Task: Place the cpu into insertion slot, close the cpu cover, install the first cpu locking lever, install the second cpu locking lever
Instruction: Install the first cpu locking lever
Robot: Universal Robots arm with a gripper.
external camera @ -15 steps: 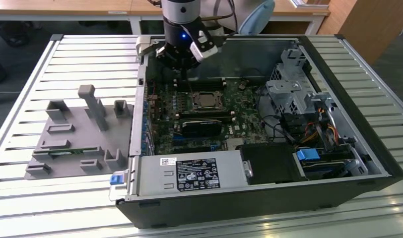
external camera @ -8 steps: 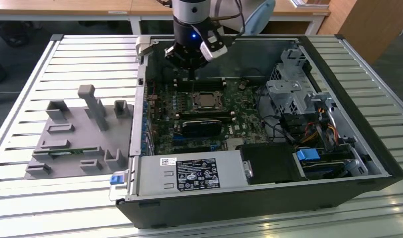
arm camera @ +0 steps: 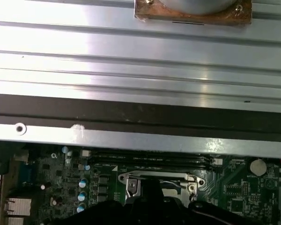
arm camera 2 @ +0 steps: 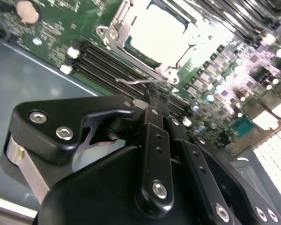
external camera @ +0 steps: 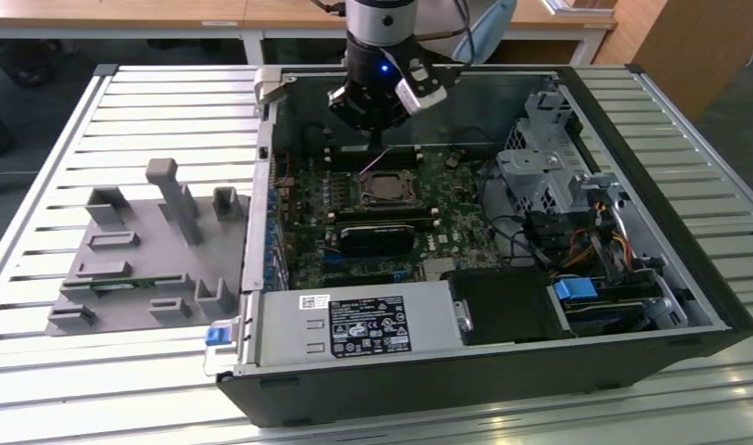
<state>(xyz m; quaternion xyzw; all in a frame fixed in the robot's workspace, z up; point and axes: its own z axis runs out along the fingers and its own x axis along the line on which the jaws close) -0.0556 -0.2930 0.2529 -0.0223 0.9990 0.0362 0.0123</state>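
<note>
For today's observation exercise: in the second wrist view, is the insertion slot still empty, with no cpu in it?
No. The cpu, its pale metal top showing, sits in the insertion slot framed by the cpu cover.

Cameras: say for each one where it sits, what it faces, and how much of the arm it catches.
Exterior view: off the arm, looking down on the open computer case; the arm and gripper hang over the cpu.
Second wrist view: on the arm, looking past the gripper at the cpu under its cover.
First wrist view: on the arm, facing the case wall.
All three views share the socket.
</note>
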